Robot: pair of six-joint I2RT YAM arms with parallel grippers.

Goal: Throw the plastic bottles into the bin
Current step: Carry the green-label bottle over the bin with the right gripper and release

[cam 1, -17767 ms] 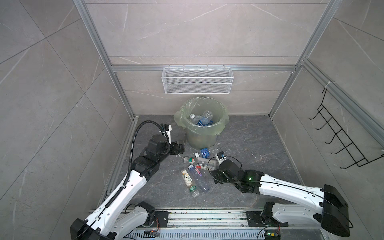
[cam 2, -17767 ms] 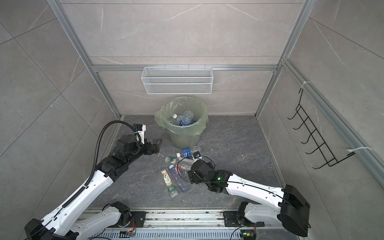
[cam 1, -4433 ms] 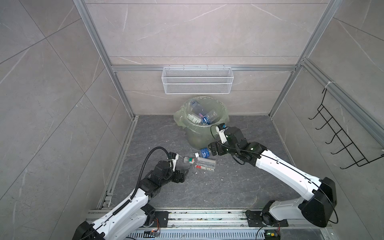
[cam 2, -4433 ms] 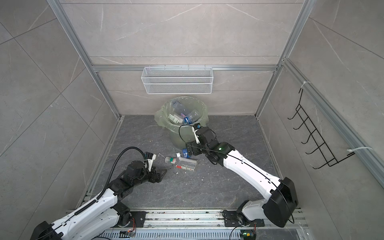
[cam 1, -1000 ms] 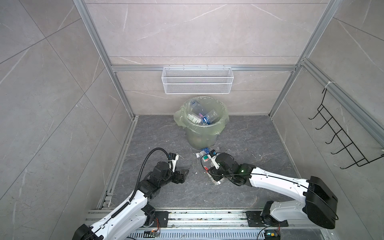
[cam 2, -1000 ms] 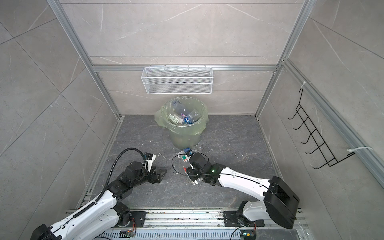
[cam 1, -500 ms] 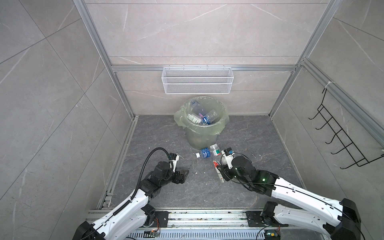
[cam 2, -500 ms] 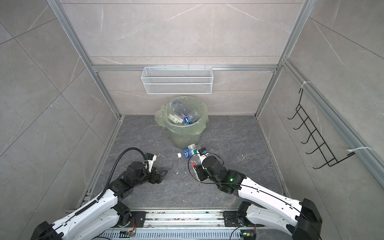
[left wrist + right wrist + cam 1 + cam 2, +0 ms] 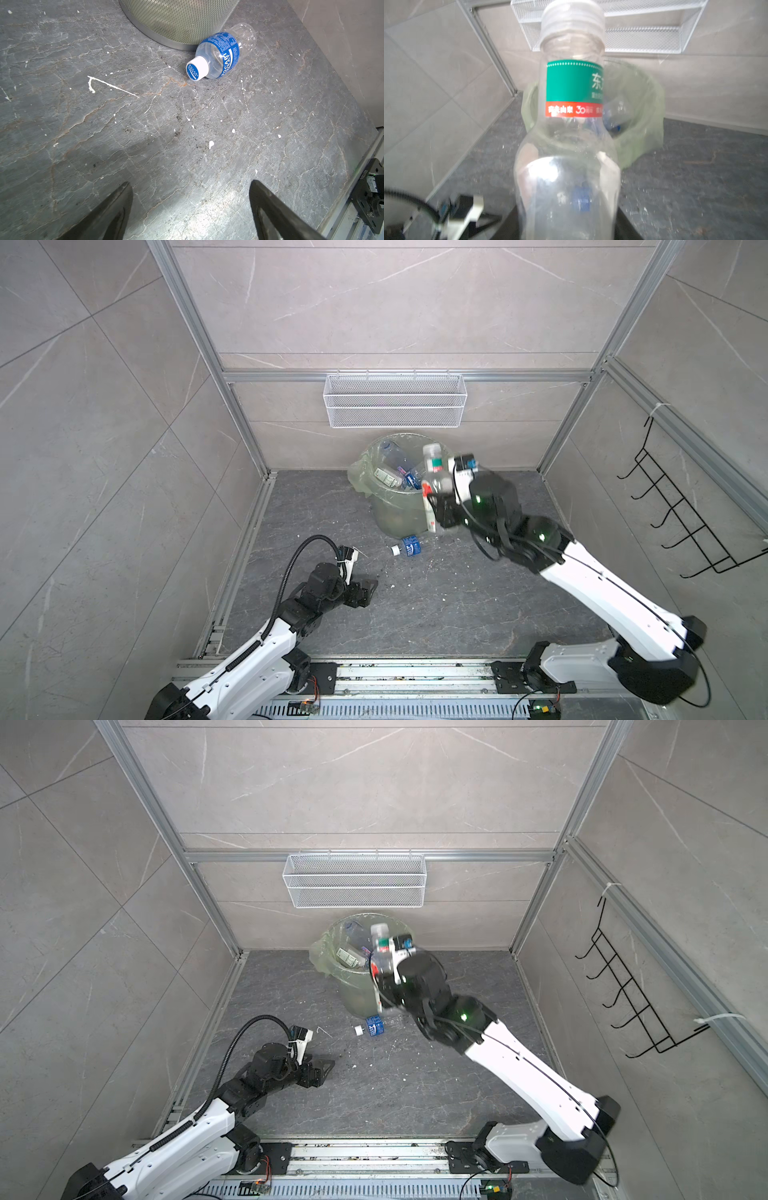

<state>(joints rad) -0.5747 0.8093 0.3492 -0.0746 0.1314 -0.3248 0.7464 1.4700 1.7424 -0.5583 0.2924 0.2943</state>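
Dropping the green-label bottle (image 9: 434, 472) into the bin (image 9: 388, 516) is the step going on, I'd say. Right gripper (image 9: 441, 512) is gripping it by the base, with the cap pointing up toward the back wall (image 9: 395, 323). In both top views the bottle is overlapping the near-right part of the bin rim, not clearly centred over the mouth.

To do it well, the arm should be carrying the bottle further over the opening before letting go. It should also be tipping it cap-first, so it's falling inside rather than bouncing off the rim or the pile of bottles (image 9: 395, 479) already lying inside. It's looking empty and light, so a hard fling is risking a bounce-out.

The right wrist view is blurring, so I can't tell whether the jaws are easing, but the bottle is sitting between them and looking gripped.

Left gripper (image 9: 189, 187) is hovering low over the floor (image 9: 145, 124), jaws standing wide, holding nothing. One blue-label bottle (image 9: 220, 55) is lying on its side, touching the foot of the bin, well ahead of that gripper.
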